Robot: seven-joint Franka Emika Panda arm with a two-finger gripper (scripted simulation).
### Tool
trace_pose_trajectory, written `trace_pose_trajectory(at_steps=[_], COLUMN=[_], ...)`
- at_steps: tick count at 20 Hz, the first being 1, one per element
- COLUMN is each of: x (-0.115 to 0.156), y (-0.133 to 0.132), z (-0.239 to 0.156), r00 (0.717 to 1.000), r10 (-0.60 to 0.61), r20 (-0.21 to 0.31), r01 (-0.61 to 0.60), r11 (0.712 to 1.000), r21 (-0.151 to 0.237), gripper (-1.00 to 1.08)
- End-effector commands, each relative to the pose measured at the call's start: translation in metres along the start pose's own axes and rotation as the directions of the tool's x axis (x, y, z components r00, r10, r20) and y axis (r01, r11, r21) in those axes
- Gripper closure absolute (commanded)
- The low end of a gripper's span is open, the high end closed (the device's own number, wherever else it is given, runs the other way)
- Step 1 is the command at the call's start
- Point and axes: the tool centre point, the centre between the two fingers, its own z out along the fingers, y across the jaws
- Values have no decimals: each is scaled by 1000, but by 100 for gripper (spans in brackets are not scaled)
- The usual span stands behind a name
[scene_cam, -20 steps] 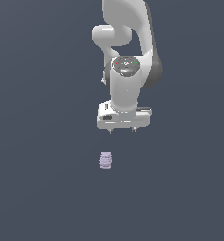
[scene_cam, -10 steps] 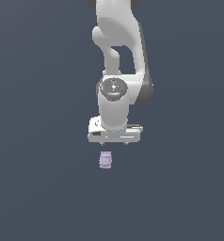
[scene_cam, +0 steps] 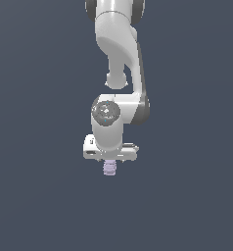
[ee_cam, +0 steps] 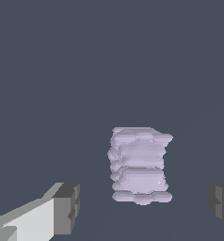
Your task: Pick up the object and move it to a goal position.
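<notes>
A pale lavender ribbed object (ee_cam: 140, 164) stands as a stubby stack of ridged rings on a plain dark grey table (ee_cam: 62, 70). The tool (ee_cam: 144, 203) is spread wide: one dark grey pad on a white finger (ee_cam: 67, 208) lies at the object's eight o'clock, the other pad at its four o'clock by the frame edge. Neither pad touches the object, and a clear gap shows on each side.

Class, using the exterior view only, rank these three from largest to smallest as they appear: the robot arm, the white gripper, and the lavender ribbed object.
1. Robot arm, by far the largest.
2. Gripper.
3. Lavender ribbed object, smallest, partly hidden under the gripper.
</notes>
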Motion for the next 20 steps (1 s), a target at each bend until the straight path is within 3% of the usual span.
trace_pose_trajectory(at_steps=[1, 9, 20], x=[4, 5, 5], y=[4, 6, 7], z=[5, 11, 58], r00=[1000, 1000, 1000], r10=[4, 6, 7], r20=[-1, 0, -1], r01=[-4, -6, -7], r11=[1000, 1000, 1000], r21=[-2, -4, -4], gripper=[-92, -92, -92])
